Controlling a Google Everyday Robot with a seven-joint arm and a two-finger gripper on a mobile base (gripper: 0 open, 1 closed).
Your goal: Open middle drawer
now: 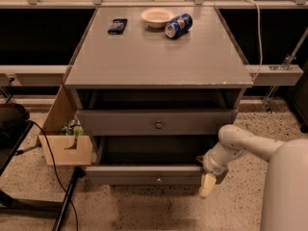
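The grey cabinet (159, 57) shows two drawer fronts. The uppermost drawer (120, 121) with its round knob (158, 124) stands slightly out. Below it the middle drawer (134, 175) is pulled out further, its dark inside showing behind the front, with a small knob (157, 179). The lowest drawer is hidden under it. My gripper (208, 183) is at the right end of the middle drawer's front, low near the floor, on a white arm (240, 143) coming in from the right.
On the cabinet top lie a bowl (156, 17), a blue can (178, 25) on its side and a black object (118, 25). A wooden box (65, 146) stands left of the cabinet. A black cable (48, 162) and a black stand (9, 124) are on the floor at left.
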